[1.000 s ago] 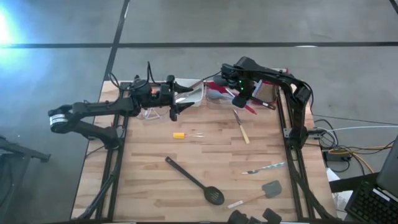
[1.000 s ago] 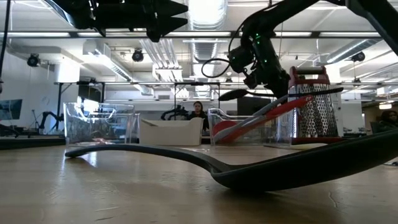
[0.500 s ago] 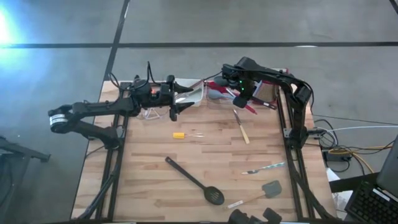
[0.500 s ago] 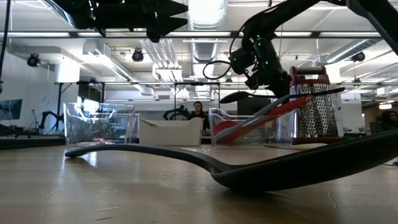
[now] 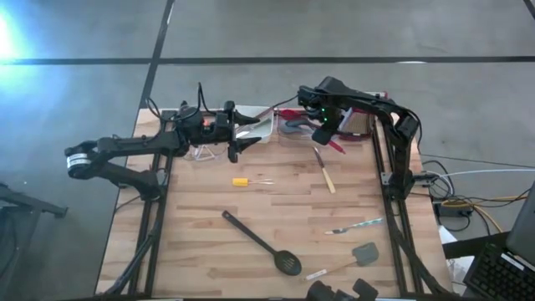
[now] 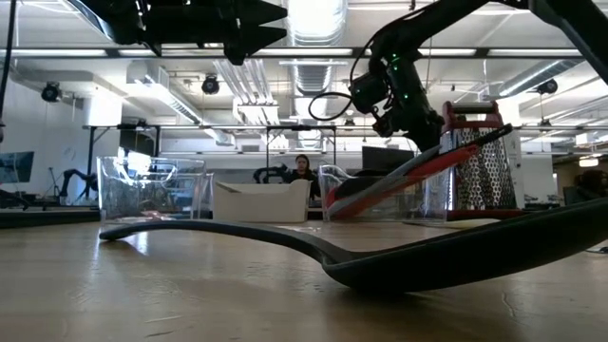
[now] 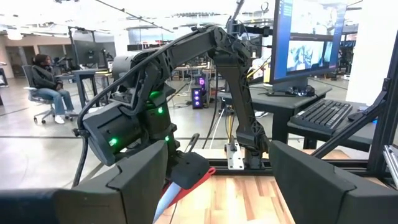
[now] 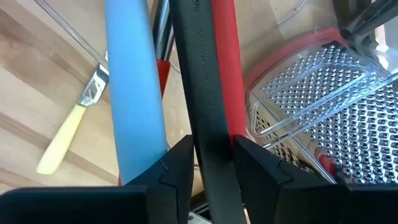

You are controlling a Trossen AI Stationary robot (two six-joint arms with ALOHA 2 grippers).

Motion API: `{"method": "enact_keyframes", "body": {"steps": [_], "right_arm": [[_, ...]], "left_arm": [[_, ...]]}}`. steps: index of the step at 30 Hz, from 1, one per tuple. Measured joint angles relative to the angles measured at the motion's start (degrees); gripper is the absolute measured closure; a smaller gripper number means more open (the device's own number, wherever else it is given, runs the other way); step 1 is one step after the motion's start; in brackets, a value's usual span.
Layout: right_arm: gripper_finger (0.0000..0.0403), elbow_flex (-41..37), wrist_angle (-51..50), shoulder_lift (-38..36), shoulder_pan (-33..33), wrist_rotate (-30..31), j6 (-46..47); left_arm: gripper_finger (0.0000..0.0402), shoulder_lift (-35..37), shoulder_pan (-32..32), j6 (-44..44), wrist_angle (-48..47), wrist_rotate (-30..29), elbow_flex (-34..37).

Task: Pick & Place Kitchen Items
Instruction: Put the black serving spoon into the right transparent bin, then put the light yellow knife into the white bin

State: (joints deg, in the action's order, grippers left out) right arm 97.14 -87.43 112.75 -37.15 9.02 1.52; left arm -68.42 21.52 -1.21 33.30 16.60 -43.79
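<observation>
While easing right gripper (image 5: 322, 134) around black spoon (image 8: 202, 74), let its head sink into clear bin (image 6: 328, 180), placement nearly done, could not tell whether still pinched; kept left gripper (image 5: 234, 149) spread, idle nearby.

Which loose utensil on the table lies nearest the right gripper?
The cream-handled knife, just in front of the right gripper; the black slotted spoon lies much farther off.

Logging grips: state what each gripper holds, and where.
Right gripper straddles a black utensil handle; a firm clamp cannot be told. Left gripper is open, holding nothing.
</observation>
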Motion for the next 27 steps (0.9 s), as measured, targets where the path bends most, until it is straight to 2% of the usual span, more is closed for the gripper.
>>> {"method": "enact_keyframes", "body": {"steps": [11,22,27], "right_arm": [[0.0311,2.2,2.8,0.0,0.0,0.0,1.4],[0.0269,4.4,2.5,-0.4,0.0,0.0,1.3],[0.0263,5.8,2.5,-4.5,1.4,-0.3,2.4]], "left_arm": [[0.0116,0.0,0.0,0.0,0.0,0.0,0.0],[0.0116,0.0,0.0,0.0,0.0,0.0,0.0],[0.0116,0.0,0.0,0.0,0.0,0.0,0.0]]}}
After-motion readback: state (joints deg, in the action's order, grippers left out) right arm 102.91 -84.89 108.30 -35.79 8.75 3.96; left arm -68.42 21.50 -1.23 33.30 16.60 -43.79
